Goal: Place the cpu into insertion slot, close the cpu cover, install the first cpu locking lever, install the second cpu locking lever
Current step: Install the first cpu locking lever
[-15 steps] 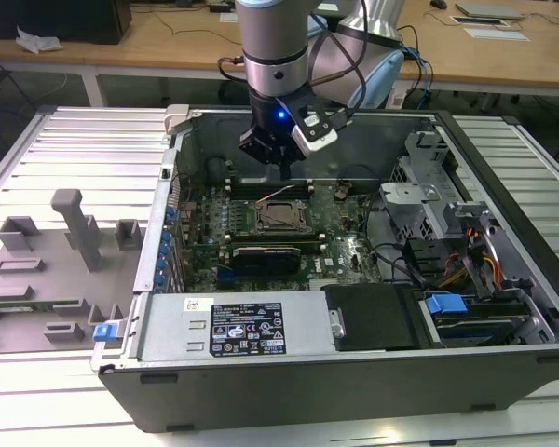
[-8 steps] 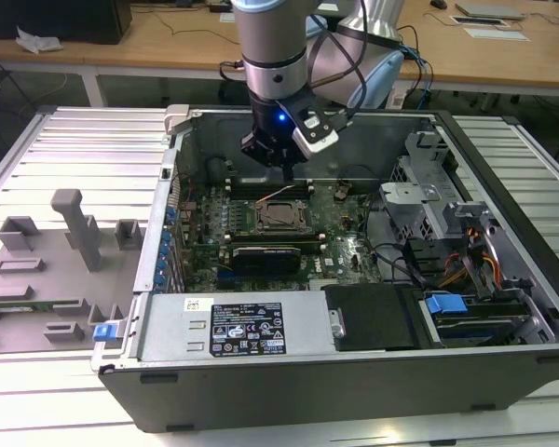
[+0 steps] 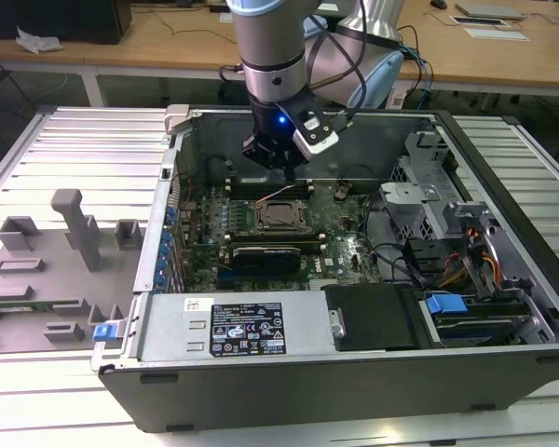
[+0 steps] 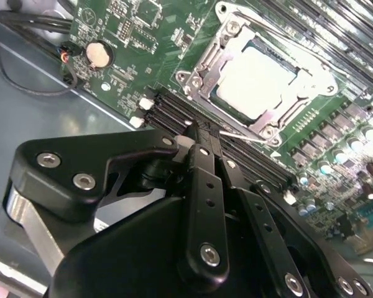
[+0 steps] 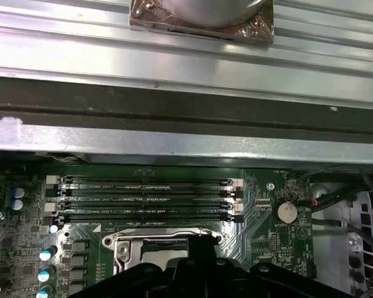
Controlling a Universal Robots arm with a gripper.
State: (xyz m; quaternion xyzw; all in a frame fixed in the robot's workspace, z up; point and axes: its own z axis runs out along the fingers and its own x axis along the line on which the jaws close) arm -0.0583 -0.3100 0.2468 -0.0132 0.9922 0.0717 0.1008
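The gripper [image 3: 287, 173] hangs just above the middle of the exterior view, over the green motherboard [image 3: 349, 247] inside the open computer case [image 3: 261, 391]. In the second wrist view its black fingers [image 4: 202, 186] are drawn together at their tips, closed, over the black memory slots [image 4: 174, 112]. A thin pale metal rod [image 4: 242, 134] runs from close by the tips along the near edge of the socket; whether the tips touch it cannot be told.

Just beyond the gripper the cpu [image 4: 261, 81] sits in the insertion slot [image 4: 285, 57], silvery top up. The cpu cover [image 4: 205, 68] lies flat around it, the chip showing through its window. In the exterior view this socket is at the frame's centre, right below the gripper.

A round coin battery [image 4: 99, 54] sits on the board, apart from the socket. The case rests on a ribbed metal tabletop [image 3: 74, 149], with a grey fixture tray [image 3: 37, 270] at the exterior view's left.
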